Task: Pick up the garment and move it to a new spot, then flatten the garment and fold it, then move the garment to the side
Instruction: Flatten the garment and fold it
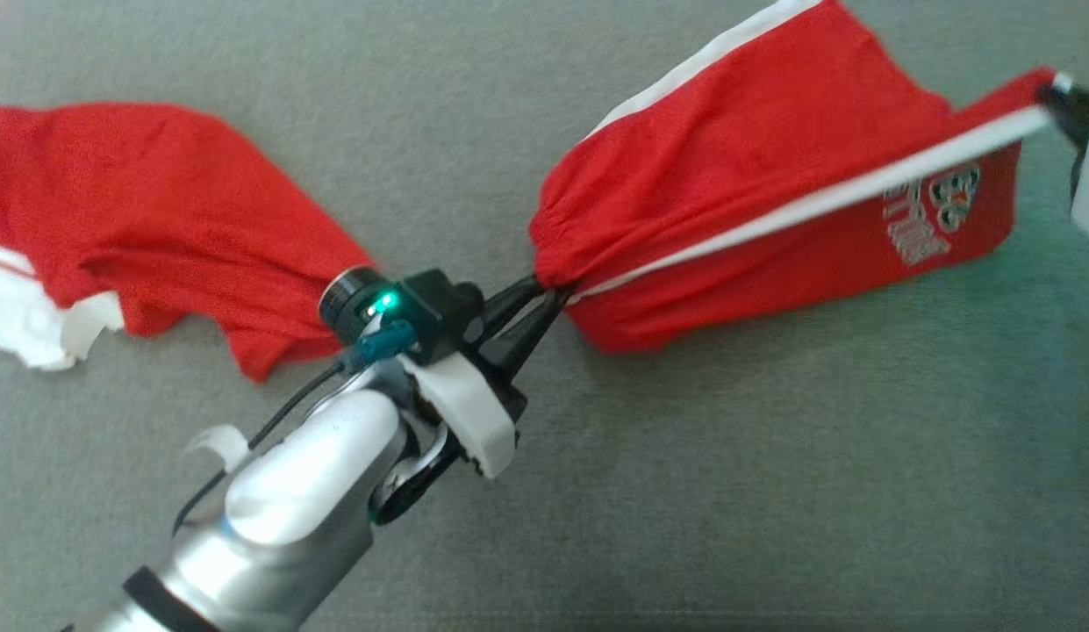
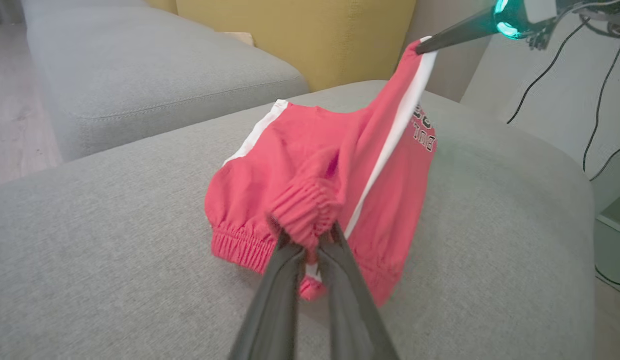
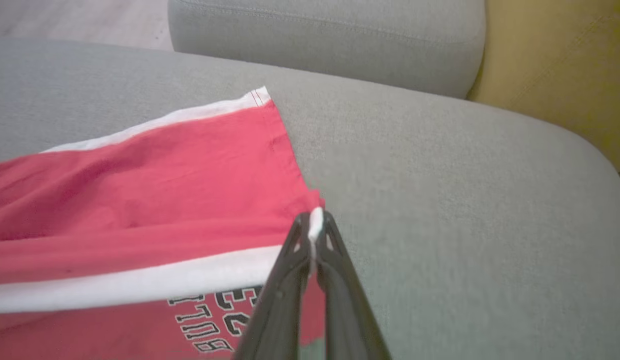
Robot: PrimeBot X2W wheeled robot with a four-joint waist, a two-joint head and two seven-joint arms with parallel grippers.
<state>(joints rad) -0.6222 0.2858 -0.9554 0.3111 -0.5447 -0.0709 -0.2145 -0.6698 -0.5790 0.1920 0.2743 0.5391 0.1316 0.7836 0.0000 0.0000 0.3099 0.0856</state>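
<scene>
We are holding the garment [image 1: 755,175] [image 2: 300,150] [image 3: 140,190], a pair of red shorts, with both arms. In the head view it is filling the upper right of the frame, stretched between the grippers, with its lower fold resting on the grey cushion [image 1: 772,483] [image 2: 90,250] [image 3: 464,200].

Our left gripper [image 1: 553,297] [image 2: 310,245] is sitting at the centre of the head view. Its jaws are pinched almost closed on a bunched piece of the elastic waistband [image 2: 305,207].

Our right gripper [image 1: 1057,92] [image 2: 422,47] [image 3: 314,220] is showing at the upper right edge of the head view. Its jaws are clamped tight on the hem corner, where the white stripe [image 1: 816,202] [image 2: 389,145] [image 3: 140,280] is ending, and they are lifting that corner clear of the cushion. The stripe is running taut from one gripper to the other. Below it, dark lettering [image 1: 930,215] [image 2: 423,132] [image 3: 215,320] is facing up.

A second red cloth [image 1: 158,211] with white at its edge is lying at the left of the head view, well apart from the shorts; our left wrist is covering its right end.

Behind the cushion, another grey cushion [image 2: 140,75] [image 3: 314,40] and a yellow one [image 2: 290,40] [image 3: 554,65] are showing along the top of both wrist views.
</scene>
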